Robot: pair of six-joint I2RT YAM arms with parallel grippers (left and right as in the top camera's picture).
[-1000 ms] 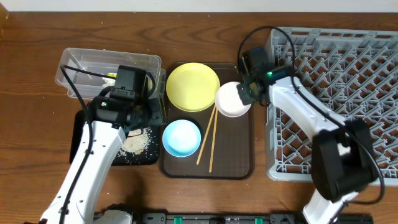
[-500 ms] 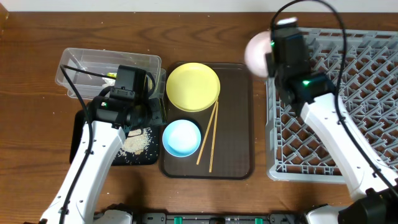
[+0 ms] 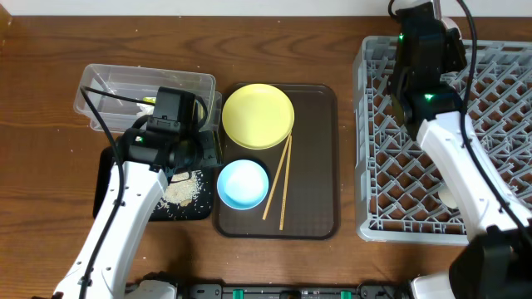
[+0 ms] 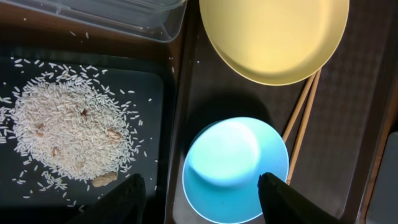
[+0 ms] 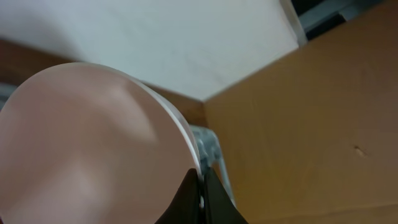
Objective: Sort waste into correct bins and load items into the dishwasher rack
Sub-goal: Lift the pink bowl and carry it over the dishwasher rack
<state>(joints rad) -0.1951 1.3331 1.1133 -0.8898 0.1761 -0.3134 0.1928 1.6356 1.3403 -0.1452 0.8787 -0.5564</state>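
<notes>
Overhead top-down, left wrist nearer, sharing plate [image 3: 258, 116]

White bowl [image 5: 93, 143] partly out of frame

Looks like a robot test room made up to play kitchen. Shows kitchen things: a yellow plate [image 3: 258, 116], a blue bowl [image 3: 243, 183] and chopsticks [image 3: 278, 187] on a dark brown serving tray [image 3: 314, 166], a heap of loose rice [image 4: 68, 134] on a black tray [image 4: 152, 106], a clear tub [image 3: 116, 83] next to it. Shows a big grey dishwasher rack [image 3: 499, 124] too, standing right on the brown wooden counter [image 3: 41, 50]. Gives the robot side away with two white arms, left arm [image 3: 125, 212] and right arm [image 3: 461, 162], both trailing black cables [image 3: 98, 119]. Has a plain white wall [image 5: 186, 37] and a flat brown board [image 5: 311, 124] in the right wrist view.
</notes>
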